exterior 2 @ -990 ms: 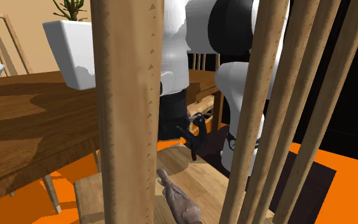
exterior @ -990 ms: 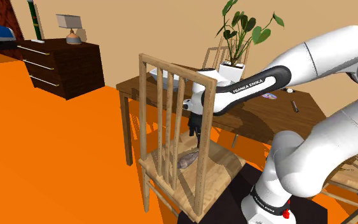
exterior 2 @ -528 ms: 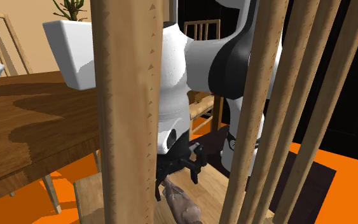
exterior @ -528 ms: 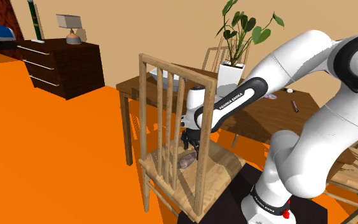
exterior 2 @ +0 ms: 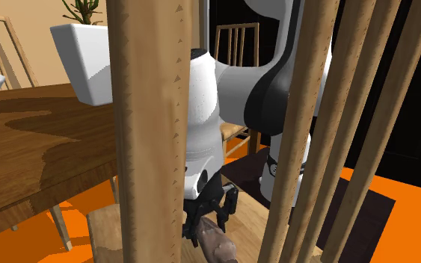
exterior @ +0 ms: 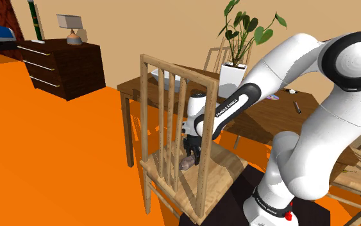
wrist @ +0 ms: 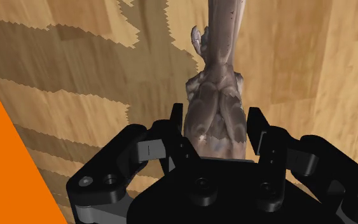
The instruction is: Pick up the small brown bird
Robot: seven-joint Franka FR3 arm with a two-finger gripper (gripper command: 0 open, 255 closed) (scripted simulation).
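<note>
Table: dark wood, on the far side of the chair; not involved in the pick.
Arm: white, arched over from the stand at the shoulder view's lower right, reaching down and to the left onto the chair.
Chair: light wood with a slatted back, near the stand; its seat carries the target.
Gripper: black, pointed down at the seat just behind the slats and low over the bird.
Bird: small, mottled brown-grey, lying flat on the seat directly under the gripper.
Fingers: part open, about the width of the body, one on each flank. One pad looks to be touching and the other stands narrowly apart. Nothing is clamped.
Key relation: in the wrist view the bird's long axis runs straight out from the palm, square to the closing line, with the thick body between the pads and the slim end beyond them.
Judgement: alignment is sound, so closing across the body is what remains. The risk is a rounded body slipping out.
</note>
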